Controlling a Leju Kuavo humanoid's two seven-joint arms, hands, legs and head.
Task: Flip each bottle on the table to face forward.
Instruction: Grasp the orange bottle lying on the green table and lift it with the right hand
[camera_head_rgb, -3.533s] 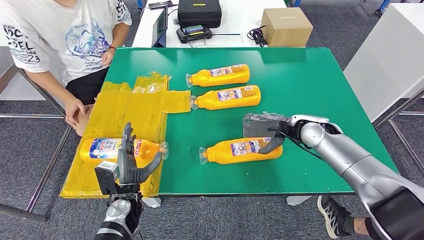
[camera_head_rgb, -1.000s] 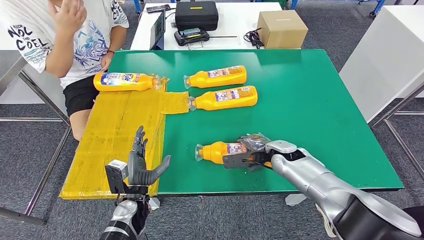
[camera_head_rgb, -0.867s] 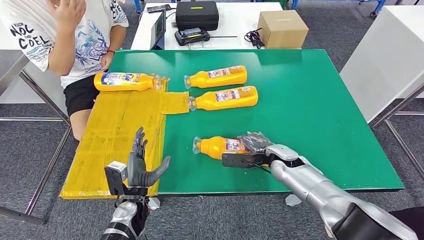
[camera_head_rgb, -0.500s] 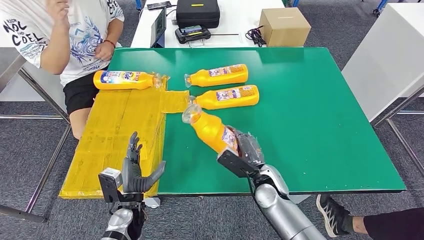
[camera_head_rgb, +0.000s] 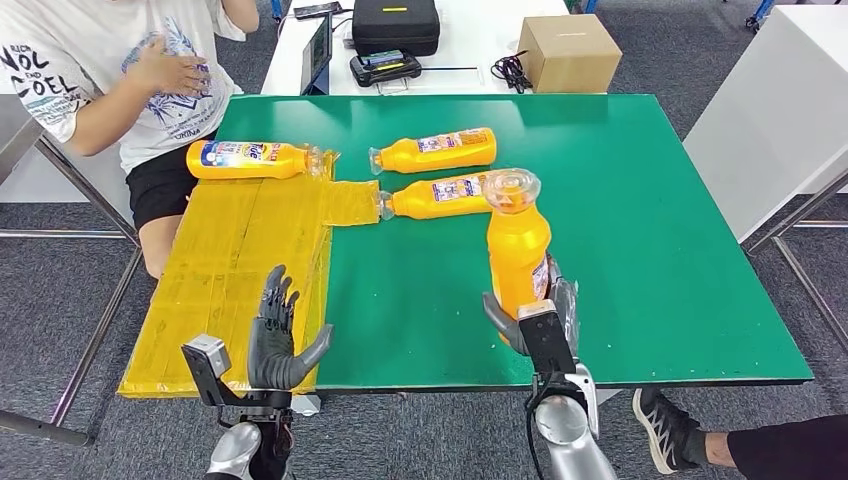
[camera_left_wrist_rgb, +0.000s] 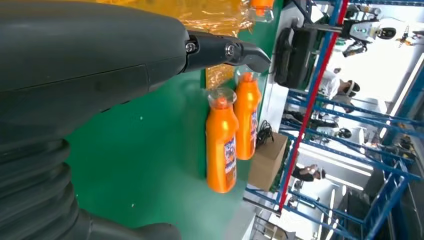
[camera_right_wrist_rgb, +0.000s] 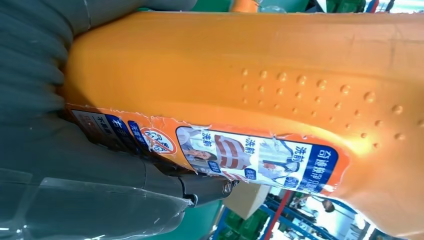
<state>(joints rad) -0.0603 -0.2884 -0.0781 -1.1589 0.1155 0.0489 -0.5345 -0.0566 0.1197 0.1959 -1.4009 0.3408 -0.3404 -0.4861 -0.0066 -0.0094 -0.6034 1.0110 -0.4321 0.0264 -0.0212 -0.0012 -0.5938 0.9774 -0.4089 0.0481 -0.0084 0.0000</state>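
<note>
My right hand (camera_head_rgb: 540, 325) grips an orange bottle (camera_head_rgb: 517, 250) and holds it upright above the green table's (camera_head_rgb: 640, 200) near edge, its clear cap toward the camera. The same bottle (camera_right_wrist_rgb: 250, 85) shows its label edge in the right wrist view, with my fingers (camera_right_wrist_rgb: 100, 165) wrapped round it. Two orange bottles (camera_head_rgb: 435, 151) (camera_head_rgb: 440, 196) lie on their sides in the table's middle, caps to the left; the left wrist view shows them too (camera_left_wrist_rgb: 221, 145) (camera_left_wrist_rgb: 246, 120). A fourth bottle (camera_head_rgb: 250, 159) lies on the yellow sheet (camera_head_rgb: 240, 260), blue label up. My left hand (camera_head_rgb: 272, 335) is raised with spread fingers, holding nothing.
A person sits at the far left of the table, one hand at the chest. Beyond the table's far edge a white table carries a cardboard box (camera_head_rgb: 570, 50), a black case (camera_head_rgb: 397, 25) and a controller (camera_head_rgb: 384, 67). A white cabinet (camera_head_rgb: 780, 110) stands at the right.
My right hand has lifted the near bottle off the table and swung it from tilted to upright, moving right. The person's hands shifted. My left hand barely moved.
</note>
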